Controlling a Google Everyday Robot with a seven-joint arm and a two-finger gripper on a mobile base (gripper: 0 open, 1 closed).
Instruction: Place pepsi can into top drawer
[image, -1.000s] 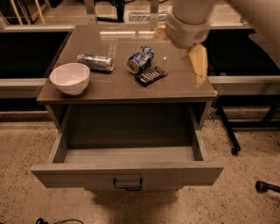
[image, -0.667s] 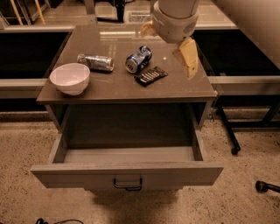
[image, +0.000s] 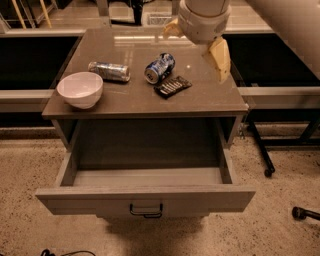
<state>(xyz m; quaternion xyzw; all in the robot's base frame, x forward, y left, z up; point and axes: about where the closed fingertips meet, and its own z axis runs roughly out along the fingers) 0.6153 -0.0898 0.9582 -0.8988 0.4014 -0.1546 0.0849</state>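
Note:
The pepsi can (image: 159, 68), stout and blue with white markings, lies on its side on the cabinet top (image: 135, 102), near the middle. The top drawer (image: 145, 198) is pulled out wide below, empty inside, with a dark handle (image: 146, 210) on its front. My gripper (image: 194, 54) hangs above the back right of the cabinet top, up and right of the can and not touching it. Its two yellowish fingers (image: 220, 59) are spread apart with nothing between them.
A slimmer silver-blue can (image: 109, 71) lies on its side left of the pepsi can. A white bowl (image: 80, 89) stands at the front left corner. A dark flat packet (image: 172, 86) lies just in front of the pepsi can. Black chair legs (image: 262, 150) stand at right.
My gripper has moved left and toward the back of the cabinet top, nearer the pepsi can. The cans, bowl and drawer have not moved.

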